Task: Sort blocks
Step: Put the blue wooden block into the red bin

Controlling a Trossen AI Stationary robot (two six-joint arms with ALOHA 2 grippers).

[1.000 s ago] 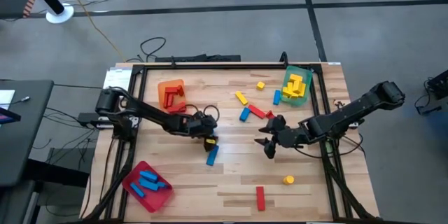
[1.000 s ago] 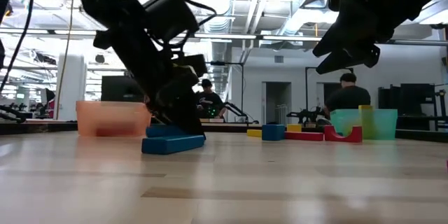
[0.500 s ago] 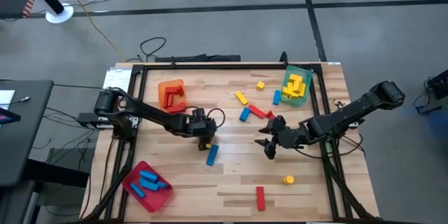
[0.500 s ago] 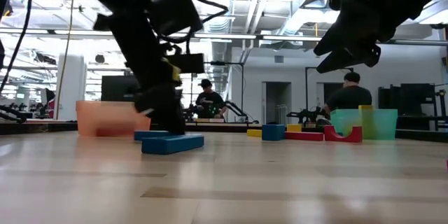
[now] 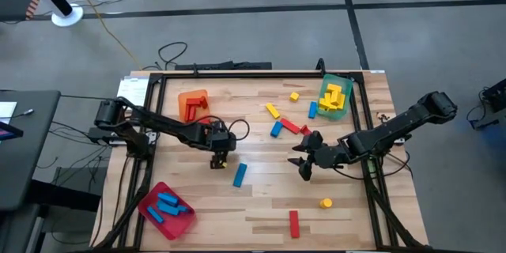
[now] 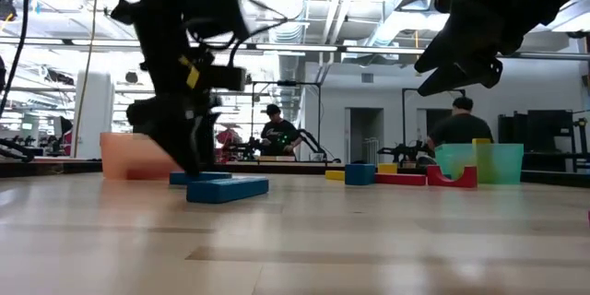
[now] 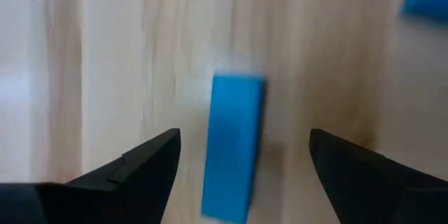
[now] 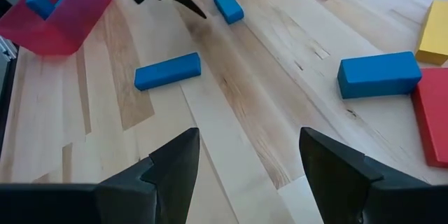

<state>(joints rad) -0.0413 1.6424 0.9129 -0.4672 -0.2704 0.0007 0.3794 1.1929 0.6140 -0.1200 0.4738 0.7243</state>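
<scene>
Since 1 s ago we see the left pincer (image 5: 220, 160) has slid left off the blue bar (image 5: 239, 175), its fingers now spread over a second small blue block (image 7: 233, 147) on the pale plank table (image 5: 261, 205). Our right pincer (image 5: 302, 163) hangs spread mid-table. Smooth rectangular blocks lie scattered; a red tray (image 5: 168, 209) holds blue ones, a green tray (image 5: 335, 99) yellow ones.

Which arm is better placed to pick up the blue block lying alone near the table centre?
Left, probably: the left gripper hangs open beside the blue block; the right gripper is farther away.
</scene>
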